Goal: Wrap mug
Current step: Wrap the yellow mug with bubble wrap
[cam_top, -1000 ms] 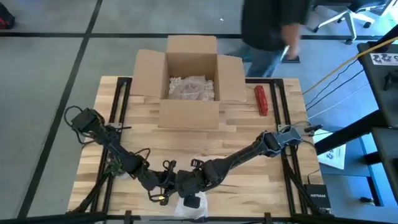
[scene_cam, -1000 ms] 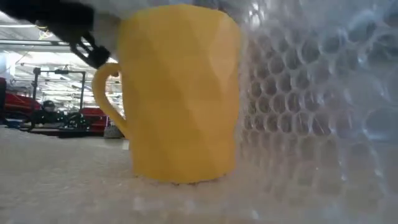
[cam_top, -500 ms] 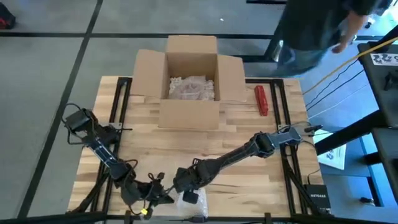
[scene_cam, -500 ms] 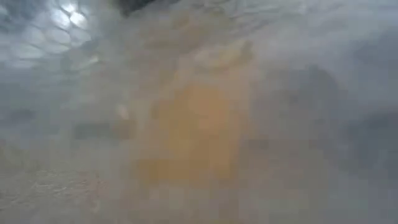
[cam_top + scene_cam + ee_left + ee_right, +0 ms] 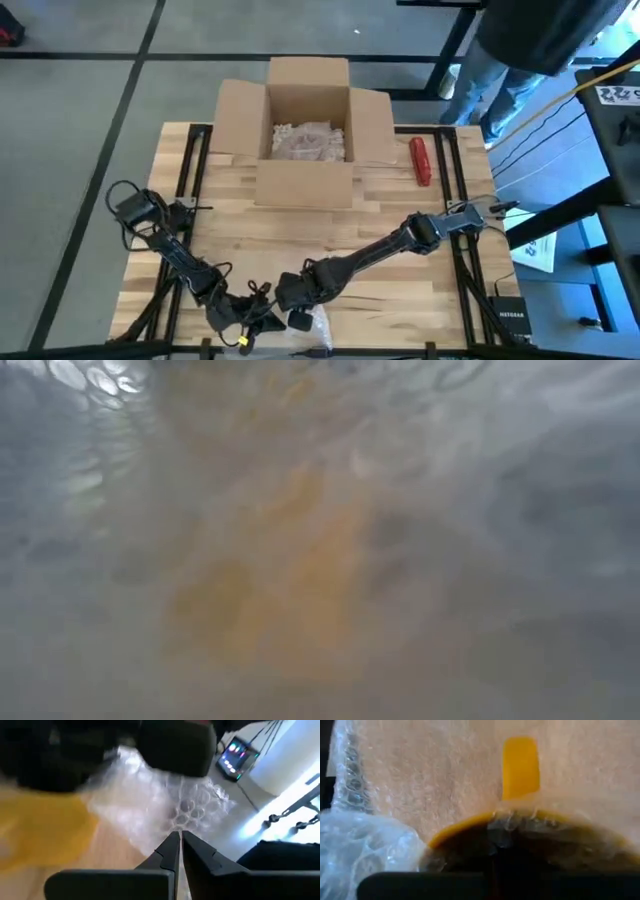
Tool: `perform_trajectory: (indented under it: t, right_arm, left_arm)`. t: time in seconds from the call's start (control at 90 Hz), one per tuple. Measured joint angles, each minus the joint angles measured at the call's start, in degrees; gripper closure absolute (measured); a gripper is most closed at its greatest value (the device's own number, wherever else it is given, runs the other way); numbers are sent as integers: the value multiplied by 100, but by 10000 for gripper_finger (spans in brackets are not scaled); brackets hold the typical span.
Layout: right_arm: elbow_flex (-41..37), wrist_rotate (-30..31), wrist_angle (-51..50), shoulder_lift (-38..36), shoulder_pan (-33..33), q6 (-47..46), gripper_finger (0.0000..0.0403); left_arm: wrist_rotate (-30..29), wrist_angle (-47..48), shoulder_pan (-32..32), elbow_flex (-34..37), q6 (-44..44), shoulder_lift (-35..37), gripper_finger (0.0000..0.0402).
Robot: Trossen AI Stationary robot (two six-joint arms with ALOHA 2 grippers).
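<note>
While bubble wrap (image 5: 170, 805) covers mug (image 5: 520, 765): pinching left gripper (image 5: 179, 840).

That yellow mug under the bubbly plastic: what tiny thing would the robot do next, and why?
Probably the left hand, its fingers pinched shut on the bubble wrap, draws the sheet further around the yellow mug. The right hand sits at the mug's rim, seemingly steadying it. The handle is bare and loose wrap bunches beside the mug, so the wrap looks unfinished.
</note>
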State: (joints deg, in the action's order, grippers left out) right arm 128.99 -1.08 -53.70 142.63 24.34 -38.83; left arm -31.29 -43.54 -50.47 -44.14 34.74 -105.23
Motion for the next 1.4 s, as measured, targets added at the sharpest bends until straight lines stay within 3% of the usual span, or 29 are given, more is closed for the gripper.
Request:
perform_trajectory:
  t: [0.133, 0.322, 0.556, 0.7, 0.944, 1.4]
  right_arm:
    - [0, 1, 43, 2, 0, -70, 403]
    - [7, -64, -55, -70, 12, -300, 403]
    - [604, -94, -869, -239, 88, -457, 403]
    - [537, -135, -1006, -475, 170, -591, 403]
    - [585, 513, -799, -841, 444, -578, 403]
    - [183, 761, -929, -844, 312, -577, 403]
  left_arm:
    - [-33, -317, 78, 0, -466, 0, 400]
    - [-585, -383, 181, 0, -757, 0, 400]
    - [-603, -351, 342, -4, -829, 2, 400]
    - [-605, -353, 443, -2, -850, 2, 400]
    - [-603, -123, 621, -2, -792, 4, 400]
    - [-621, -275, 520, 4, -817, 64, 400]
